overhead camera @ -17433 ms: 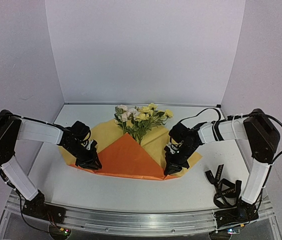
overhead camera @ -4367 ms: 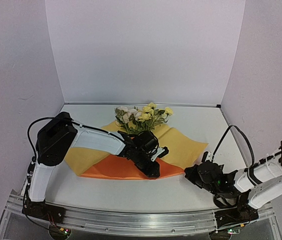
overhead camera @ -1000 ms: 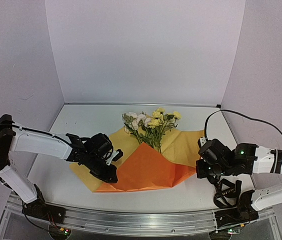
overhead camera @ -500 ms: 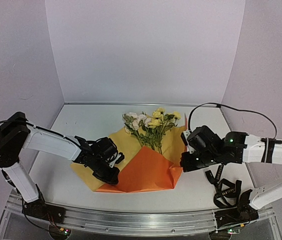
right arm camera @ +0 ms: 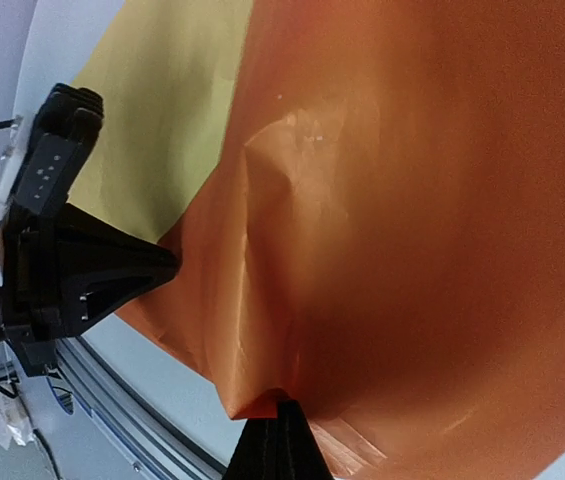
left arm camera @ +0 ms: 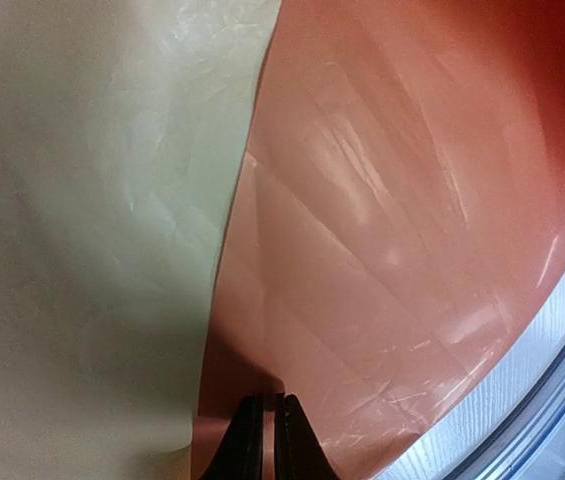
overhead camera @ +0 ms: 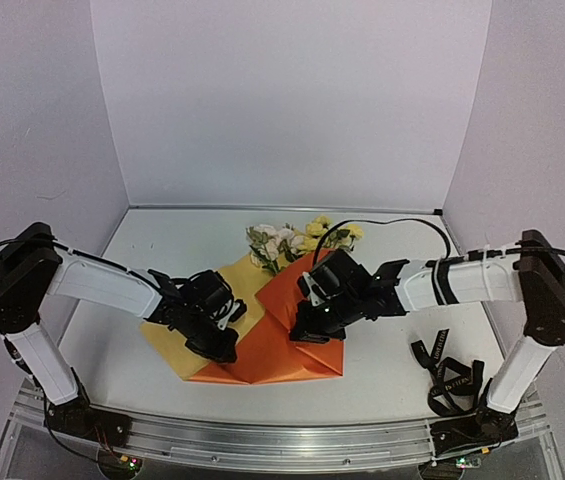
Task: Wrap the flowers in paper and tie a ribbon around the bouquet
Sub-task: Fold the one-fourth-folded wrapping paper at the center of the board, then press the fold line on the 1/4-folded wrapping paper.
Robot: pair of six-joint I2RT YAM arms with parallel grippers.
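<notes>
Top external: paper [overhead camera: 262,358] mid-frame on bench [overhead camera: 162,240], orange flaps folded over yellow face. Flowers [overhead camera: 287,238] poke out at its upper edge. Ribbon [overhead camera: 450,378] heaped lower right. Left wrist: left pincer [left arm camera: 262,412] pressing down orange fold, bottom centre. Right wrist: right pincer [right arm camera: 277,412] pinching orange corner, bottom centre.

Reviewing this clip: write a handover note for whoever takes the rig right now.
Left gripper: shut, pressing down the paper's near-left flap.
Right gripper: shut on the right flap, lifted across the middle.
Flowers: on the paper, blooms out at the far side.
Ribbon: loose by the right arm's base.
Done: near flap folded up, right flap partly folded in. Left: close the cone, tie the ribbon.
</notes>
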